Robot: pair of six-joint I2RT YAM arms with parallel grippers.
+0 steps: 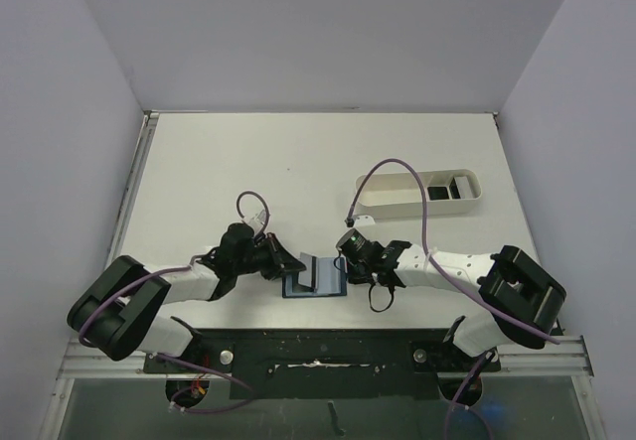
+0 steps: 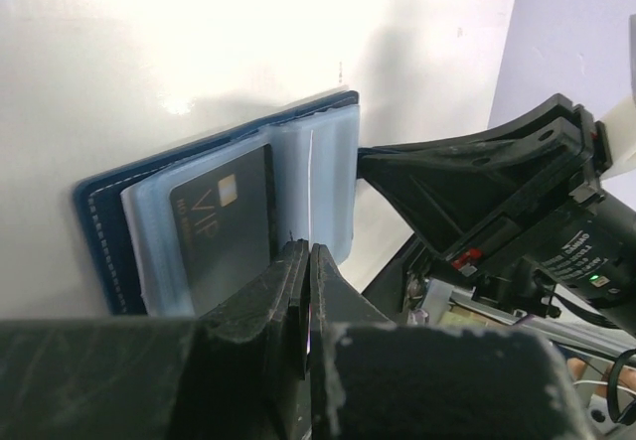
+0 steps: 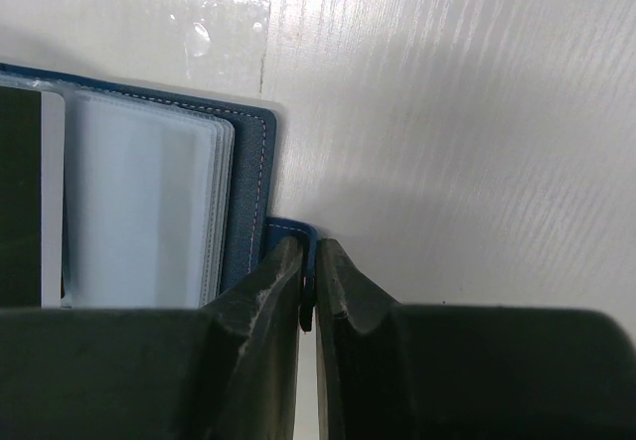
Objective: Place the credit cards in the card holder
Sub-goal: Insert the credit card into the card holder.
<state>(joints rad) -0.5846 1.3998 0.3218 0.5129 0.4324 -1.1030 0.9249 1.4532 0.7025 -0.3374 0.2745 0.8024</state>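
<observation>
The card holder point(image 1: 316, 279) lies open on the table between my two grippers, its navy cover point(image 2: 99, 221) underneath and its clear sleeves point(image 3: 139, 202) fanned out. One dark credit card point(image 2: 224, 221) marked VIP sits in a left-hand sleeve, and its edge point(image 3: 20, 192) also shows in the right wrist view. My left gripper point(image 2: 309, 251) point(image 1: 290, 265) is shut on the thin edge of a clear sleeve page. My right gripper point(image 3: 309, 246) point(image 1: 348, 261) is shut on the holder's blue snap tab point(image 3: 298, 229) at its right edge.
A long white oval tray point(image 1: 397, 202) stands at the back right with dark cards point(image 1: 437, 193) in its right end. The right arm's black body point(image 2: 497, 192) is close to the holder in the left wrist view. Walls enclose the table on three sides.
</observation>
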